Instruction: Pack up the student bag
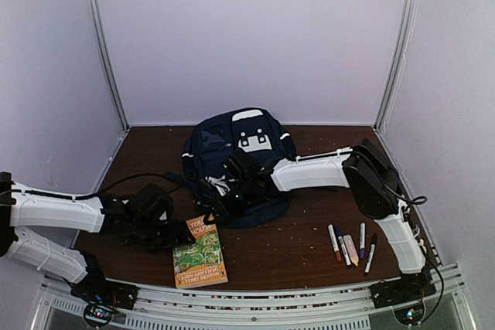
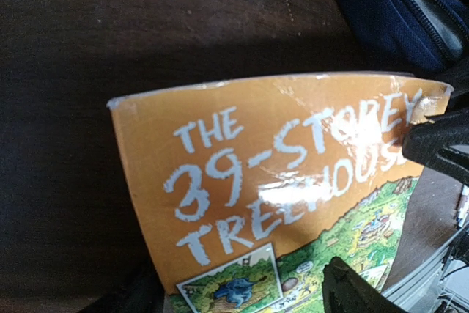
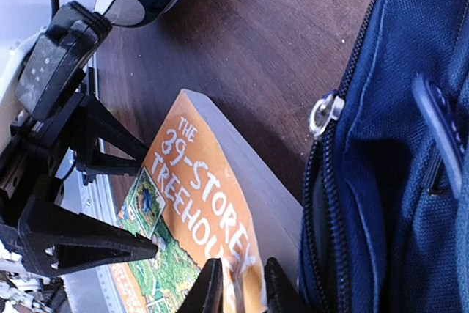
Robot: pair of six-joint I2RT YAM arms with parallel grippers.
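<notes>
Navy student bag [image 1: 232, 135] sits at the back centre of the table [image 1: 309, 249], a book [image 1: 199, 256] just before it.
Dark blue fabric, white patches, silver zip pull [image 3: 322, 113]; the right gripper [image 3: 242, 269] is clamped on the book's corner beside it, and the left gripper [image 3: 151, 204] has its fingers apart astride the book.

The dark brown table [image 1: 294, 249], dotted with pale specks, carries the student bag [image 1: 232, 138] at the centre of the frame. An orange-and-green book [image 1: 199, 256] lies at lower centre, and a few markers [image 1: 349, 246] lie side by side at lower right.
</notes>
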